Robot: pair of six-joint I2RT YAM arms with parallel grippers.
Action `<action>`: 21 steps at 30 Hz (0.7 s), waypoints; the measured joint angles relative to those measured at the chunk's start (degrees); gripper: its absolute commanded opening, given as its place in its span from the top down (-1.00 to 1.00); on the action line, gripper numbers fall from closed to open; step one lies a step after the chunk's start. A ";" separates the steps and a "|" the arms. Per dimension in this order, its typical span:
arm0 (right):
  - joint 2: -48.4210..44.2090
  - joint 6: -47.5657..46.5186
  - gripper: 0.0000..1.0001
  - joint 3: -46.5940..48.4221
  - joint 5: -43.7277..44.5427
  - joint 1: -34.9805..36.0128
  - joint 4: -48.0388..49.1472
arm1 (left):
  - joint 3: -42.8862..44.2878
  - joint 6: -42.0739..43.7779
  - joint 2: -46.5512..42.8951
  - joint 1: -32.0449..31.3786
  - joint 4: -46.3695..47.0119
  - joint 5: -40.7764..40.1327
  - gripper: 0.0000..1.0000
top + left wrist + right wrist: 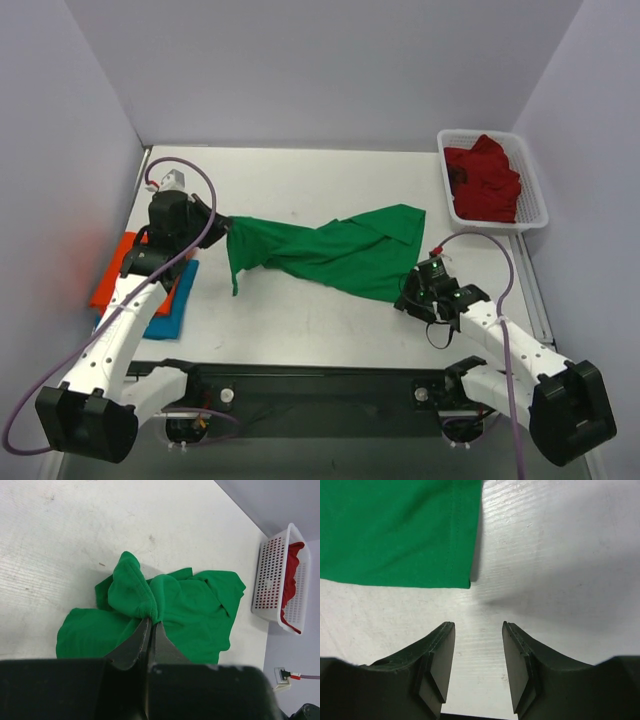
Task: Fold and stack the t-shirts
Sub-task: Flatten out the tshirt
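Hem of green t-shirt [395,530] clears parted right jaws; left jaws pinch its bunched edge.

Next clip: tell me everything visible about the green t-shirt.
The green t-shirt is plain bright green cloth, unfolded and rumpled, stretched crosswise over the white table. The left gripper pinches a bunched edge at its left end, jaws shut. Its stitched hem corner sits just ahead of the right gripper, whose open jaws do not touch it.

Left gripper [150,626] pinched shut, arm stretched forward; right gripper [478,632] parted, low over table.
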 measured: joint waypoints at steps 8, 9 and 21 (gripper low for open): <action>4.68 2.82 0.14 -1.46 3.13 0.50 9.97 | -0.96 0.00 -0.20 0.11 0.52 0.42 1.00; 5.66 2.84 0.16 -1.46 3.43 0.50 11.04 | -1.01 0.00 -0.20 0.11 0.55 0.44 1.00; 6.23 2.36 1.00 -0.24 4.76 0.70 10.36 | -1.31 0.13 -1.22 0.11 0.96 1.27 1.00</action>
